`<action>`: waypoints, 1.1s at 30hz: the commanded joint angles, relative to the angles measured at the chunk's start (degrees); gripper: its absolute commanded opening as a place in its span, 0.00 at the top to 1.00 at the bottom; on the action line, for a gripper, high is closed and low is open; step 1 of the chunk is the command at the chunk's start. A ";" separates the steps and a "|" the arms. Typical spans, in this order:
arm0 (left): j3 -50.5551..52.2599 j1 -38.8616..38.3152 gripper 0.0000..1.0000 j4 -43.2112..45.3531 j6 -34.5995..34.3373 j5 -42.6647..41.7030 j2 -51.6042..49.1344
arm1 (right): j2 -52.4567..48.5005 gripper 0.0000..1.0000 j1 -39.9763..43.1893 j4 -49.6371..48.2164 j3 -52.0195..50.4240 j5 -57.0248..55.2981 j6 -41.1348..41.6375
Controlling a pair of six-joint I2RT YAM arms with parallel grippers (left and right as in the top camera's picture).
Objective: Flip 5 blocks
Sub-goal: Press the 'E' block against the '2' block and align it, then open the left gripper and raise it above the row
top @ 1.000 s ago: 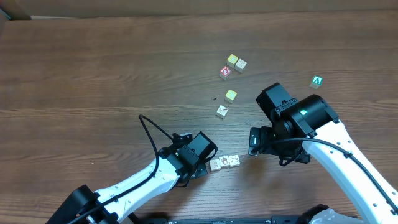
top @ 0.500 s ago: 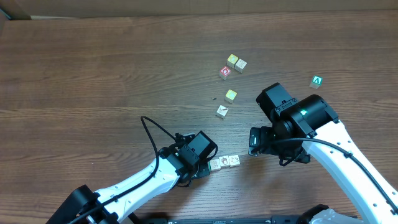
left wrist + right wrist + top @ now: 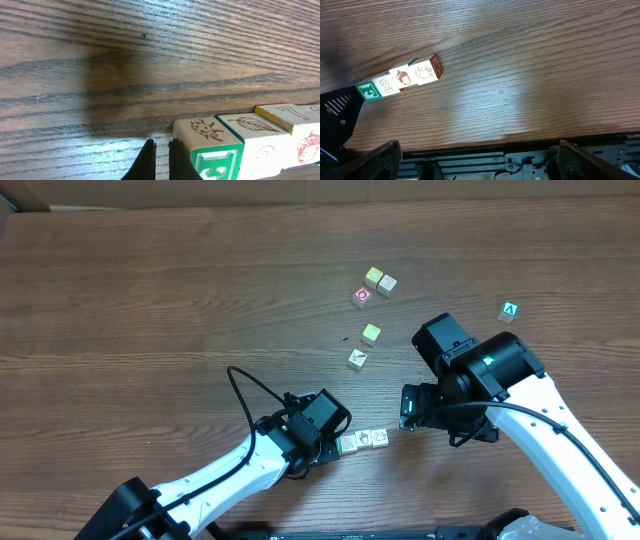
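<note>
The left gripper (image 3: 160, 159) has its two fingers pressed together with nothing between them. The tips sit low on the table (image 3: 100, 75), just beside the near end of a short row of blocks (image 3: 364, 440). Closest to the tips is the ladybug block (image 3: 202, 131), then the leaf block (image 3: 252, 125), with a yellow-edged block (image 3: 292, 112) next and one more beyond it.

This looks like work on the row's end block, probably a nudge or tip rather than a grasp. Turning it over calls for either a push low on its side or parting the fingers to take hold.

Beyond the row's far end, the right gripper (image 3: 479, 150) hangs spread wide and empty. Well past it lie loose cubes, among them a red-marked block (image 3: 362, 296).

No container is in view.
</note>
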State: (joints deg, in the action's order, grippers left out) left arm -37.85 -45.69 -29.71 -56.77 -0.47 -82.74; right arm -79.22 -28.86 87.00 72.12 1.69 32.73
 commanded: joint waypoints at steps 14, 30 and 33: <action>-1.73 4.79 0.95 -6.67 2.60 3.19 2.21 | 1.22 0.00 0.22 -0.35 1.36 0.13 -0.44; -12.52 6.80 0.00 -11.15 21.22 3.61 3.48 | 1.22 0.00 0.22 -0.92 1.36 0.13 -0.44; -12.52 6.80 0.00 -11.15 21.24 3.61 3.48 | 1.22 0.00 0.22 -0.94 1.36 0.13 -0.44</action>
State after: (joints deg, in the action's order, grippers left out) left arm -49.04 -39.27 -40.75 -37.74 2.39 -80.36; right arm -79.22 -28.86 86.21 72.12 1.69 32.71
